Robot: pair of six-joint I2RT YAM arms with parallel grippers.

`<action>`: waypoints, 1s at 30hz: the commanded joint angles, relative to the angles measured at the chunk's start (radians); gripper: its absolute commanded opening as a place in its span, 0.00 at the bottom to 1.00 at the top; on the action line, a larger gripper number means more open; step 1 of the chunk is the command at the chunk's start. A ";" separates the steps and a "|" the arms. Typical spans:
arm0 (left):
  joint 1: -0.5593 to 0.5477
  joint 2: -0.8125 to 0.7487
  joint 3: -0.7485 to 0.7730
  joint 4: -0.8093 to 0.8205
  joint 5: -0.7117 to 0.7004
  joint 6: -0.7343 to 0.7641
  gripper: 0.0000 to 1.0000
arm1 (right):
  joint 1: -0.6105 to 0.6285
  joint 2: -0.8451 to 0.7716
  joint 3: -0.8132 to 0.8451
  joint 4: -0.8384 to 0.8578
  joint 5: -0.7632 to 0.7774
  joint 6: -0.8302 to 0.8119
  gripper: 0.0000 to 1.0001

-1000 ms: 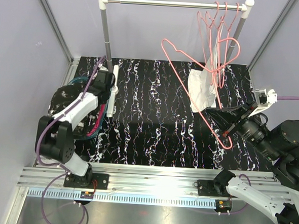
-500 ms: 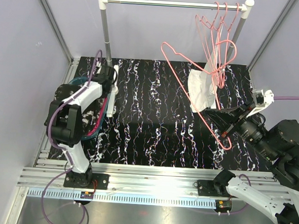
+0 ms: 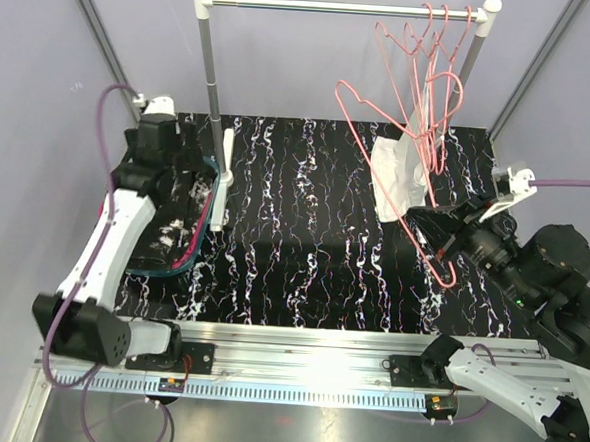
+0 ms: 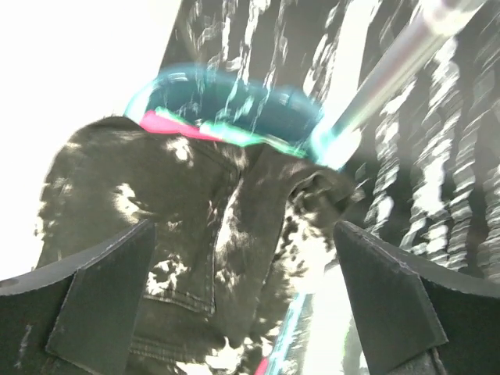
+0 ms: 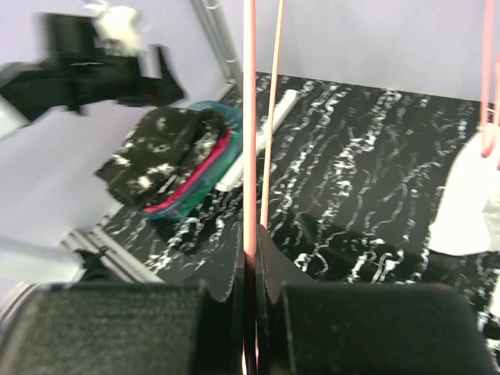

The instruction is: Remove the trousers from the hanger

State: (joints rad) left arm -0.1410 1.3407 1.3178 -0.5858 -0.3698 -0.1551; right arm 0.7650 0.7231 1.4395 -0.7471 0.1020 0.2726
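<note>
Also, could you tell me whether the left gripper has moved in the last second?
Yes. In the top view the left gripper has swung left, away from the rack's upright post, toward the left wall.

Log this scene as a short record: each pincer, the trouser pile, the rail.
left pincer: open, empty, over the black white-speckled cloth trousers
right pincer: shut on a pink wire hanger
pile order: speckled pair on top, plain magenta pink trousers beneath, shiny mint green trousers lowest
pile place: left side of the black marbled table
rail: white cloth hanging below the metal rail, right end
</note>
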 commanded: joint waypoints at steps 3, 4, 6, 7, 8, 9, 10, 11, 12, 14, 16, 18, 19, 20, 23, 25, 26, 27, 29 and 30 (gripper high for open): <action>0.113 -0.132 -0.100 0.015 0.103 -0.314 0.99 | 0.000 0.082 0.032 0.032 0.119 -0.053 0.00; 0.173 -0.136 -0.120 0.006 0.112 -0.364 0.99 | 0.000 0.090 0.029 0.041 0.110 -0.052 0.00; 0.224 -0.127 -0.167 -0.029 0.150 -0.486 0.99 | 0.000 0.108 0.024 0.063 0.079 -0.041 0.00; 0.256 -0.117 -0.176 -0.093 0.144 -0.571 0.99 | 0.002 0.116 0.022 0.072 0.068 -0.036 0.00; 0.262 -0.104 -0.184 -0.132 0.120 -0.607 0.99 | 0.000 0.124 0.022 0.074 0.064 -0.035 0.00; 0.268 -0.086 -0.189 -0.170 0.103 -0.641 0.99 | 0.000 0.125 0.022 0.075 0.061 -0.033 0.00; 0.273 -0.056 -0.198 -0.224 0.083 -0.709 0.99 | 0.000 0.128 0.019 0.081 0.062 -0.033 0.00; 0.274 -0.040 -0.248 -0.220 0.092 -0.727 0.99 | 0.000 0.131 0.018 0.083 0.062 -0.032 0.00; 0.276 -0.028 -0.285 -0.185 0.124 -0.727 0.99 | 0.000 0.134 0.016 0.087 0.064 -0.032 0.00; 0.285 0.024 -0.357 -0.100 0.207 -0.754 0.99 | 0.000 0.145 0.012 0.098 0.064 -0.032 0.00; 0.285 0.078 -0.425 -0.080 0.224 -0.785 0.99 | 0.000 0.151 0.004 0.100 0.062 -0.030 0.00; 0.284 0.132 -0.495 -0.036 0.239 -0.790 0.99 | 0.000 0.168 -0.004 0.109 0.051 -0.033 0.00; 0.285 0.143 -0.515 0.022 0.256 -0.784 0.99 | 0.000 0.173 -0.008 0.109 0.047 -0.032 0.00; 0.285 0.161 -0.528 0.035 0.268 -0.775 0.99 | 0.000 0.185 -0.011 0.106 0.044 -0.032 0.00; 0.285 0.166 -0.520 0.038 0.281 -0.726 0.99 | 0.000 0.220 0.001 0.075 0.114 -0.007 0.00; 0.285 0.132 -0.485 -0.005 0.270 -0.703 0.99 | 0.000 0.240 0.022 0.061 0.160 0.005 0.00; 0.287 0.106 -0.476 -0.017 0.272 -0.698 0.99 | 0.000 0.260 0.031 0.048 0.183 0.010 0.00; 0.285 0.039 -0.460 -0.035 0.267 -0.695 0.99 | 0.000 0.271 0.047 0.049 0.217 0.013 0.00; 0.287 -0.030 -0.398 -0.100 0.240 -0.686 0.99 | 0.000 0.292 0.059 0.064 0.237 0.010 0.00; 0.285 -0.070 -0.372 -0.123 0.230 -0.679 0.99 | -0.001 0.298 0.067 0.074 0.272 0.008 0.00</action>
State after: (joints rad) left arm 0.1486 1.3365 0.9092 -0.5499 -0.2169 -0.8272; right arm 0.7650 1.0126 1.4479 -0.7124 0.2638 0.2691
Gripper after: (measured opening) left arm 0.987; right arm 0.058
